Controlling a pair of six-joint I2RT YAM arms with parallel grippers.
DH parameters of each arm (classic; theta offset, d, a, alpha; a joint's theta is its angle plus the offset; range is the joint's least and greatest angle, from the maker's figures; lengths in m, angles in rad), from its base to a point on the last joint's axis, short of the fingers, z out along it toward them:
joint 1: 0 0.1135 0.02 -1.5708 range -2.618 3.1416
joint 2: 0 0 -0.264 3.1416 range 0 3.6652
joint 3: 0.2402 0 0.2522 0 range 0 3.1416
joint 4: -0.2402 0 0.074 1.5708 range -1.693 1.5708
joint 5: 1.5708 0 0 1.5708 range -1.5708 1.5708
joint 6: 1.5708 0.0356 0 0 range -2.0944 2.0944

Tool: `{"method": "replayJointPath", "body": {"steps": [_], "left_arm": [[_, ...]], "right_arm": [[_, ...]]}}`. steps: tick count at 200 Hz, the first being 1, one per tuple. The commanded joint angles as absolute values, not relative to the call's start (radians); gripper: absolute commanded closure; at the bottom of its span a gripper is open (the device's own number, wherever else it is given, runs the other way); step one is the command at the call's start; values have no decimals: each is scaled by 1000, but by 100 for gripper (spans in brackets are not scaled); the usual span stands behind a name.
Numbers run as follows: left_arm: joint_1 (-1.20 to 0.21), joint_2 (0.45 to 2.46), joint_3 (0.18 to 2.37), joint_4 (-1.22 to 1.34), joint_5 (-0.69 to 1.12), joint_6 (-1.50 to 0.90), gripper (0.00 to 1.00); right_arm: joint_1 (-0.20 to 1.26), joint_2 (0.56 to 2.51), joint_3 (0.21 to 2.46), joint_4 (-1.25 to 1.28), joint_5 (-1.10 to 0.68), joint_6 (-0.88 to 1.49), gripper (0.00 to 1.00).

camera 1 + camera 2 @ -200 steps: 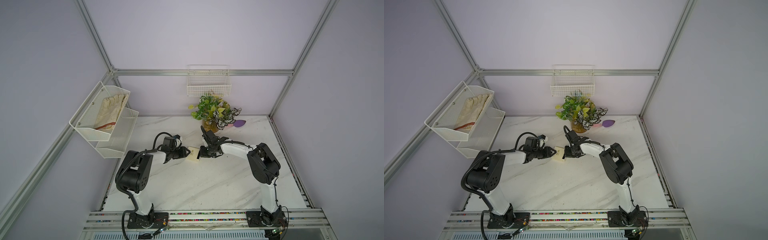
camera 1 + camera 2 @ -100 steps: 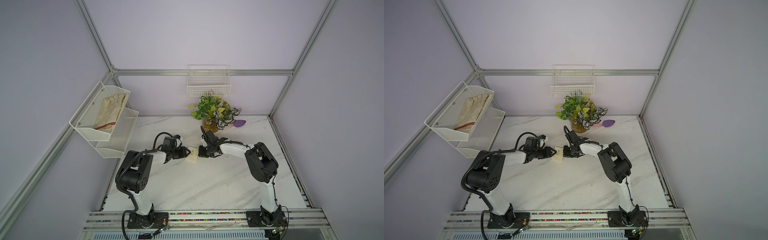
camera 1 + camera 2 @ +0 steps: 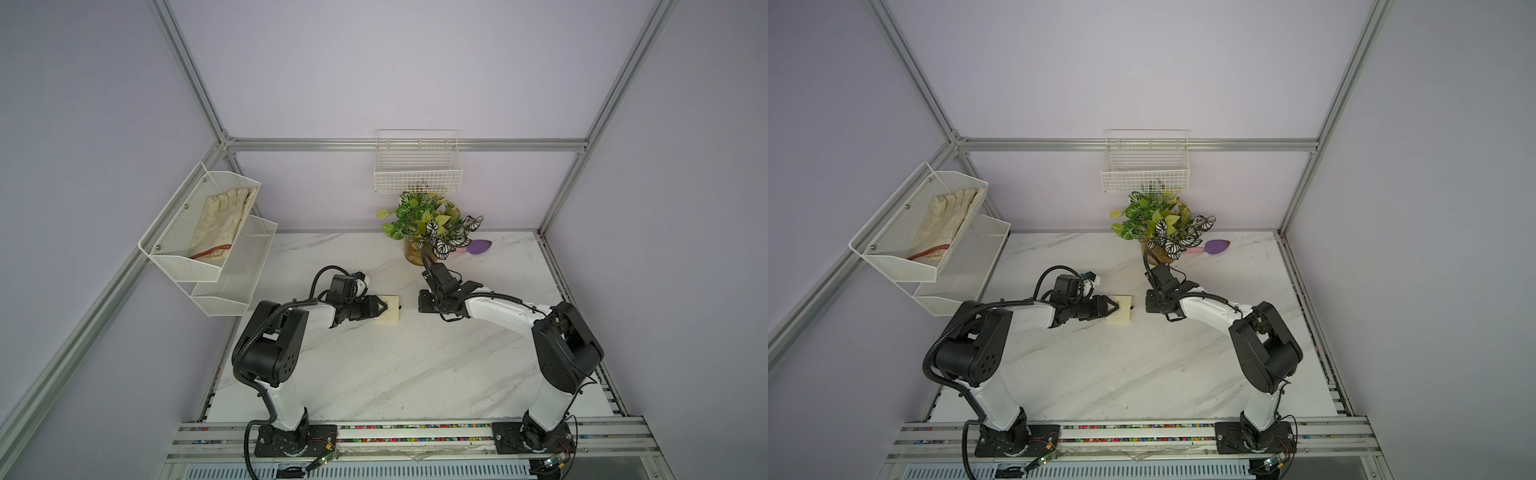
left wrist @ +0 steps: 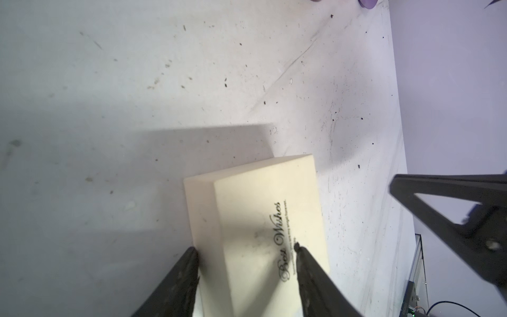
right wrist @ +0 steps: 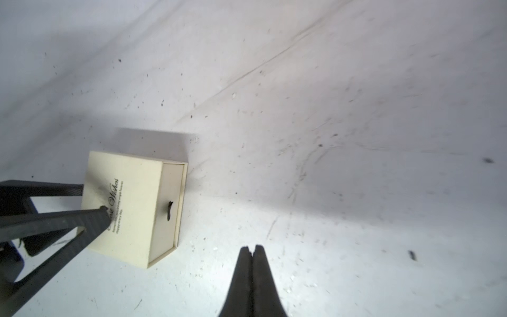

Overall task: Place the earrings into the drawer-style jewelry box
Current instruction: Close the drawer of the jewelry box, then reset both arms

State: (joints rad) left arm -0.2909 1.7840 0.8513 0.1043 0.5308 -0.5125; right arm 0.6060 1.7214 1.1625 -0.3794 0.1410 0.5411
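The drawer-style jewelry box [image 3: 390,315] [image 3: 1122,316] [image 5: 129,203] lies on the marble table, a cream square with dark script on top. Its drawer is pushed in, with the dark pull tab [image 5: 169,210] facing my right arm. My left gripper [image 3: 384,308] [image 4: 245,249] is open. One fingertip [image 4: 192,254] sits against the box's side wall and the other [image 5: 103,210] is over the printed top. My right gripper [image 3: 420,302] [image 5: 251,248] is shut on nothing, low over the table and a short way off the tab side. The earrings are hidden.
A potted plant [image 3: 428,232] and a purple teardrop object [image 3: 480,247] stand at the back of the table. A wire basket [image 3: 417,166] hangs on the back wall. A white mesh shelf [image 3: 232,274] on the left wall holds a glove.
My right gripper has drawn back to the right, away from the box's tab side. My left gripper's jaws have spread wider around the box.
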Motion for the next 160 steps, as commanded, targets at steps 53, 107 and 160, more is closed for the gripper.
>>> {"method": "replayJointPath", "body": {"steps": [53, 107, 160], "left_arm": [[-298, 1449, 861, 21, 205, -469, 0], [-292, 1036, 647, -6, -390, -434, 0], [-274, 872, 274, 470, -573, -164, 0]], "right_arm": [[582, 1233, 820, -85, 457, 431, 47], [558, 991, 553, 177, 791, 238, 14], [473, 1100, 436, 386, 771, 143, 3]]}}
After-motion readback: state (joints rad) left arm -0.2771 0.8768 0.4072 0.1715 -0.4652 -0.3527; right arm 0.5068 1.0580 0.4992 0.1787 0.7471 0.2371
